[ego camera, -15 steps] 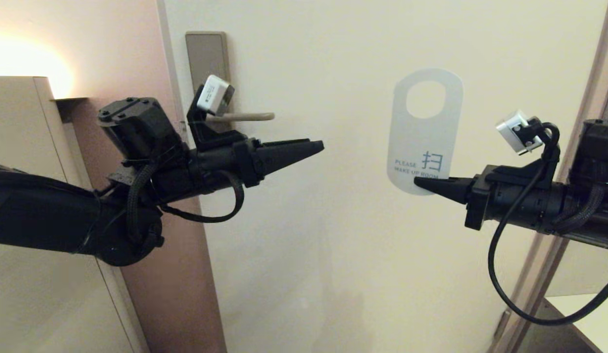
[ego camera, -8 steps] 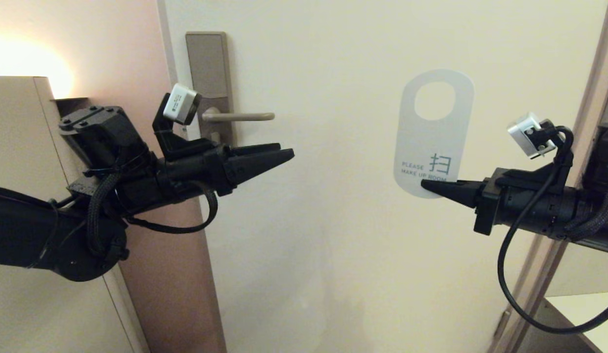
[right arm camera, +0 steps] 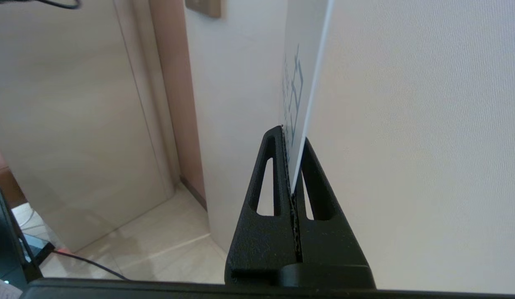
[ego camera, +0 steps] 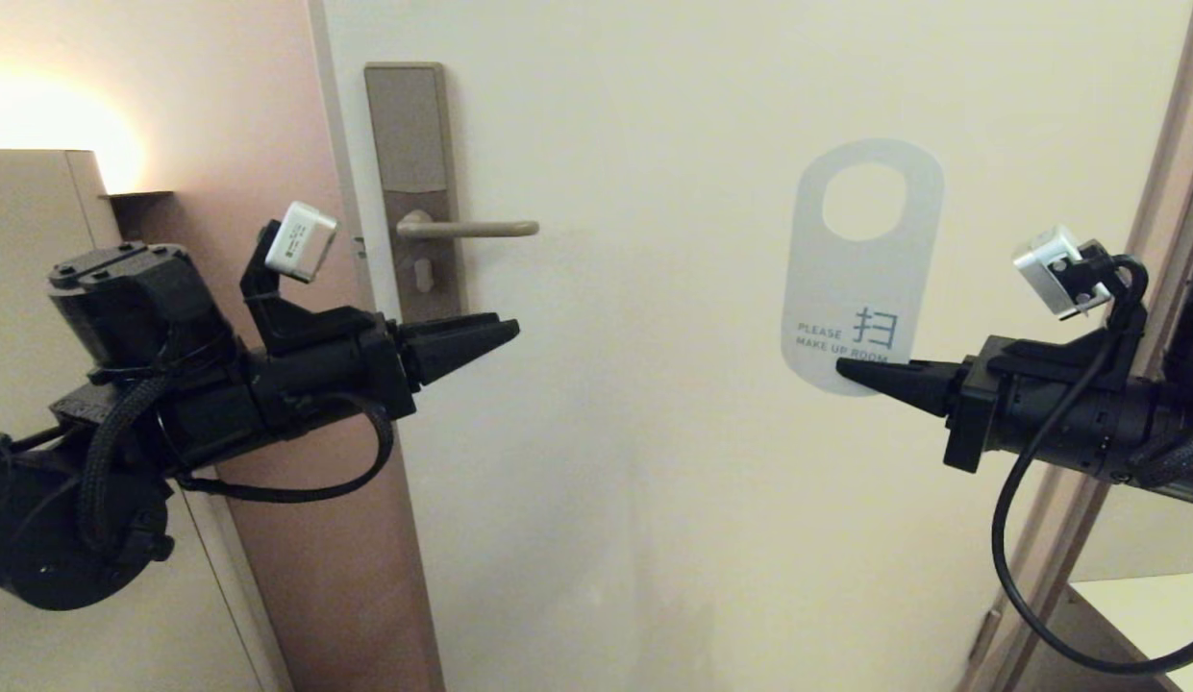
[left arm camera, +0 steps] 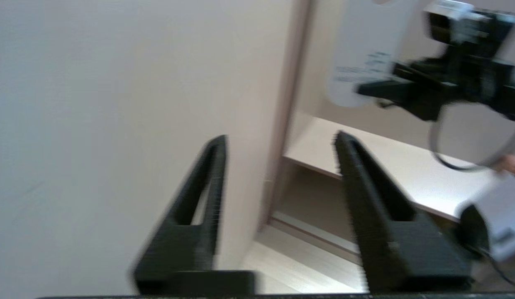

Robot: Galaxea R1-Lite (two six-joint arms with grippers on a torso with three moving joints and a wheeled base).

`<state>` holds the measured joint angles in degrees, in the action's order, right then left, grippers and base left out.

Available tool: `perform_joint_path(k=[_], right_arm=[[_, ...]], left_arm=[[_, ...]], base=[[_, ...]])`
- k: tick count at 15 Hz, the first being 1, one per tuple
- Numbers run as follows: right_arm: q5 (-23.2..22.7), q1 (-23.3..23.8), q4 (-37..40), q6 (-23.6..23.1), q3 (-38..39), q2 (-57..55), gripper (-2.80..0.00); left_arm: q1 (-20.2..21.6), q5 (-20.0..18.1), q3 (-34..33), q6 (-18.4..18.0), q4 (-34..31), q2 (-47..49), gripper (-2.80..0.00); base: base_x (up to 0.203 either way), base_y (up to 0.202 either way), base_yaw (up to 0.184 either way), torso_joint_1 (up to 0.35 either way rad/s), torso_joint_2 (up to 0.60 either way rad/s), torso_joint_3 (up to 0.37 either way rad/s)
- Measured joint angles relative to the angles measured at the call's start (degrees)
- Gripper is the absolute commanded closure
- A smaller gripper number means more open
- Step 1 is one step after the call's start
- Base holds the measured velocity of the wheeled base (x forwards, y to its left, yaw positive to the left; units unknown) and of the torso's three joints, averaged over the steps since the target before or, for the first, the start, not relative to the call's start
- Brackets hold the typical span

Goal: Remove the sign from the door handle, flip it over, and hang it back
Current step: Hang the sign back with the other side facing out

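**Sign pinched at its lower edge, off the handle**

The right end effector (ego camera: 851, 370) is clenched on the sign (ego camera: 860, 269), its two tapered black fingers (right arm camera: 278, 166), hollowed with triangular slots and ridged on the inner faces, pressed flat against the thin card's bottom rim. The sign stands upright in front of the door (ego camera: 654, 432), well apart from the door handle (ego camera: 471, 229). It is a flat rounded oblong with a round hole near the top, its pale face toward the camera carrying grey lettering low down.

The left end effector (ego camera: 500, 332) is released, its serrated fingers (left arm camera: 357, 182) parted with nothing between them, pointing level just below the handle. The handle is a slim straight lever of brushed metal, horizontal on a tall rectangular bronze-grey lock plate (ego camera: 409, 125). The door is smooth and cream; a pinkish wall (ego camera: 250, 96) adjoins its edge.
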<state>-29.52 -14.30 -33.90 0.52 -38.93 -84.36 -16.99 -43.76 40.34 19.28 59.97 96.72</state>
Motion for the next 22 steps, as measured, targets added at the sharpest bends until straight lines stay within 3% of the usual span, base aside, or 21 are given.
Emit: perform_joint_path(k=[3,5,8,10,12,18,22], right_arm=[[1.9,0.0,0.0,0.0,0.5,0.3,0.0],[2.4,0.3,0.0,0.0,0.8,0.7,0.0],[2.5,1.1,0.0,0.0,1.0,1.4,0.0],[2.5,2.1,0.0,0.0,1.0,2.1,0.0],[2.5,3.3,0.0,0.0,1.7,2.8,0.0],[2.4,5.9,0.0,0.0,2.2,4.8,0.0],[2.5,7.9,0.0,0.0,2.3,5.8,0.0]], left_arm=[[1.1,3.7,-2.3,-5.7,-3.3,-3.2,0.0],[3.2,7.4,-3.5,-12.8,-9.3,-5.7,0.0],[5.9,16.3,-4.1,-20.6,-19.3,-10.3,0.0],[6.9,23.3,-5.7,-21.4,-22.0,-13.7,0.0],[9.5,26.4,-9.2,-21.5,-22.3,-17.8,0.0],[18.5,27.1,-25.0,-21.4,-22.6,-32.9,0.0],[22.0,27.9,-33.3,-21.1,-28.9,-45.3,0.0]], base=[[0.0,0.0,0.0,0.0,0.0,0.0],[0.0,0.0,0.0,0.0,0.0,0.0],[0.0,0.0,0.0,0.0,0.0,0.0],[0.0,0.0,0.0,0.0,0.0,0.0],[0.0,0.0,0.0,0.0,0.0,0.0],[0.0,0.0,0.0,0.0,0.0,0.0],[0.0,0.0,0.0,0.0,0.0,0.0]])
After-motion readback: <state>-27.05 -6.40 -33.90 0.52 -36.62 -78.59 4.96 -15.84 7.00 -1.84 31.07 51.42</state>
